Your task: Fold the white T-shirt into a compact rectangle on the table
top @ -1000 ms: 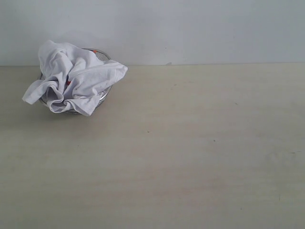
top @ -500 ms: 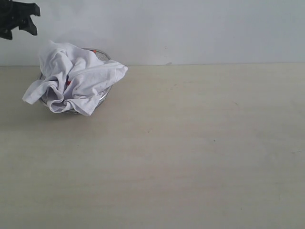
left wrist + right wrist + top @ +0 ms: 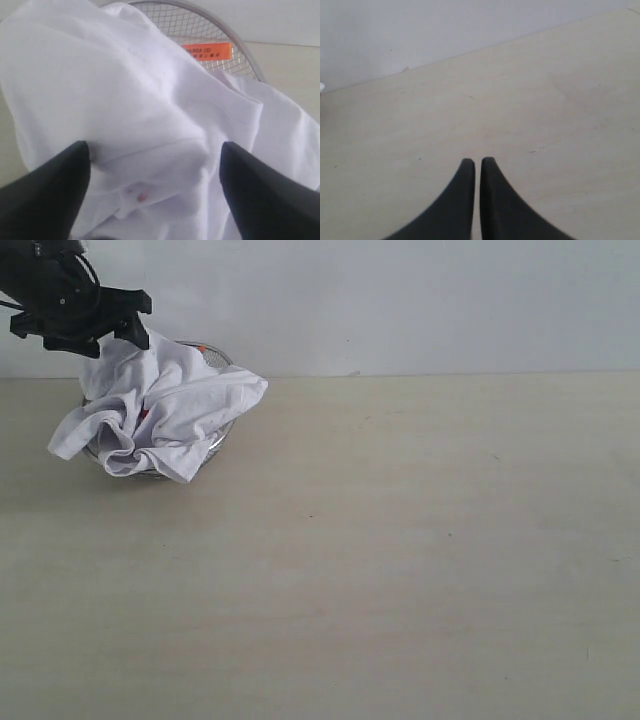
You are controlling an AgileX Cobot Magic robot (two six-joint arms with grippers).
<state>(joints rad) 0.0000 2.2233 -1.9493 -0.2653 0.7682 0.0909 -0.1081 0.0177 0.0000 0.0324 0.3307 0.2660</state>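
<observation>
Desk [image 3: 420, 570]: pale wood-grain top. In the exterior view you have a wide run of it to the right of and in front of the basket for spreading.
White T-shirt [image 3: 160, 420]: crumpled in a heap in and over the basket at the far left, with folds spilling past the rim onto the desk. No long axis can be read yet.
Wire-mesh basket [image 3: 200, 25]: round and mostly hidden. Judge the rim a snag risk as you lift.
Left claw [image 3: 155, 155]: the nearer one, directly above the heap. Its fingers [image 3: 50, 195] stand apart, astride a raised ridge of cloth, and do not clamp it.
Right claw [image 3: 477, 167]: fingers together over bare desk, holding nothing, well away from the shirt.
Orange neck tag [image 3: 206, 50]: lies against the mesh beyond the ridge.
</observation>
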